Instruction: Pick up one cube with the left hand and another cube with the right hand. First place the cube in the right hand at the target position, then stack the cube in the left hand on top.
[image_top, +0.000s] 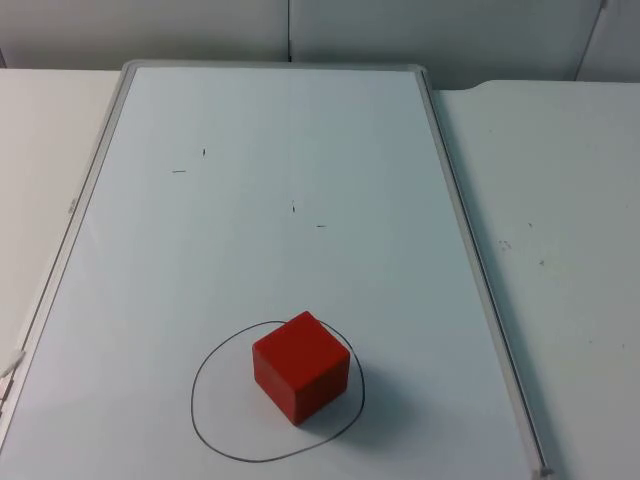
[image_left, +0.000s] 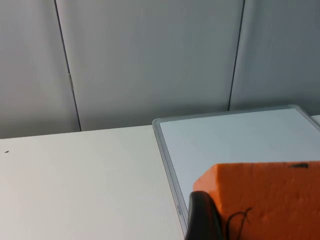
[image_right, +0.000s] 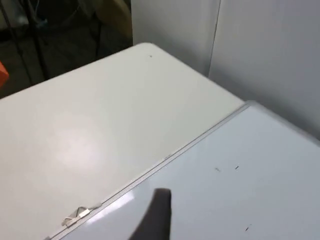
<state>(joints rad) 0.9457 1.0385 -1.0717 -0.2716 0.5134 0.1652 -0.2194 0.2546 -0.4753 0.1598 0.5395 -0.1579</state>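
At the left, the left gripper (image_left: 227, 227) holds an orange cube (image_left: 265, 200) above the whiteboard (image_left: 235, 140), jaws closed on it; it looks light, rigid foam, best pinched on flat opposite faces. Further right, the red cube (image_top: 300, 365) sits inside the drawn circle (image_top: 215, 425). The right gripper (image_right: 155, 217) hovers over the bench (image_right: 90, 125); its jaws are part open.

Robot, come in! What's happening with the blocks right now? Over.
Left tool gripping an orange cube, above the whiteboard's edge. Right tool's fingertip over the whiteboard, no cube there. Red cube sitting inside the drawn circle. Nothing in the way.
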